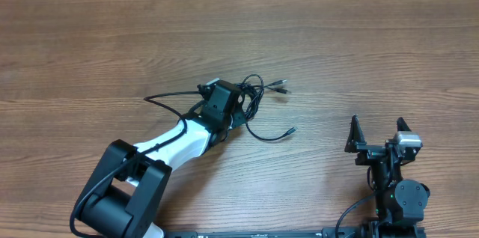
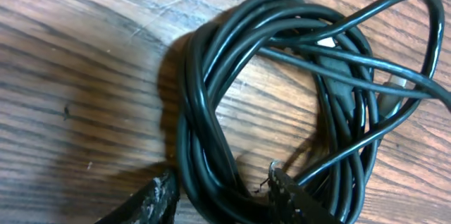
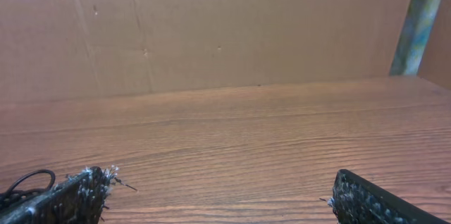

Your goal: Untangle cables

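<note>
My left hand [image 2: 220, 183] straddles the cables [image 2: 194, 111], fingers not yet clenched. My right hand [image 1: 378, 124], released, sits well apart

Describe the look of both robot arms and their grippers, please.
The left arm has a white middle link, a bulky black base joint and a thin black wire along it. The right arm is all black. The right gripper has two black tapered fingers and a grey block. The left gripper has black, frayed fingertips.
</note>
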Robot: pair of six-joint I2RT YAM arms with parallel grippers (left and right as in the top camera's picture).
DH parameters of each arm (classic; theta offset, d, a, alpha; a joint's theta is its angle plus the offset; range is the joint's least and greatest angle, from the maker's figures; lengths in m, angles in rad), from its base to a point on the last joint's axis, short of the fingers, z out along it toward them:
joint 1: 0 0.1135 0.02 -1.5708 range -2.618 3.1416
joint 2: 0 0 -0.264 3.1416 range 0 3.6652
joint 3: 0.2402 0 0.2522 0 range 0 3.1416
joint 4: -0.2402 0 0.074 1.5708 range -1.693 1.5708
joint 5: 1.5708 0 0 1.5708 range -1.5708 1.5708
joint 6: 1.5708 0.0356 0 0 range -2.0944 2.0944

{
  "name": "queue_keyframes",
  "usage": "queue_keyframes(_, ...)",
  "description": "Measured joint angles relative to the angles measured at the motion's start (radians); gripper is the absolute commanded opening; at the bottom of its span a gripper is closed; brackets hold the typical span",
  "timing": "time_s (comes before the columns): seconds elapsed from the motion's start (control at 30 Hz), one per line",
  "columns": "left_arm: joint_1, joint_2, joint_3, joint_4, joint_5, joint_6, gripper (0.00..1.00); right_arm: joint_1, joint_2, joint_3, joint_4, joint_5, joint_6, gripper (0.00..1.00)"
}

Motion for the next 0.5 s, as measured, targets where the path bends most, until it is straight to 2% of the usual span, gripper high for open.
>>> queue_keyframes(0.1,0.0,0.003,0.006,-0.009,0.0,-0.001,0.34,0.0,0.0,0.0,0.0,0.0,0.0,1.0)
queue_keyframes(0.17,0.0,0.005,0.006,-0.014,-0.002,0.0,0.18,0.0,0.0,0.0,0.0,0.0,-0.001,1.0)
queue_keyframes(0.23,0.0,0.006,0.006,-0.016,-0.004,-0.002,0.06,0.0,0.0,0.0,0.0,0.0,-0.001,1.0)
queue_keyframes(0.5,-0.001,0.01,0.013,-0.035,0.025,0.0,0.04,0.0,0.0,0.0,-0.001,0.0,0.0,1.0)
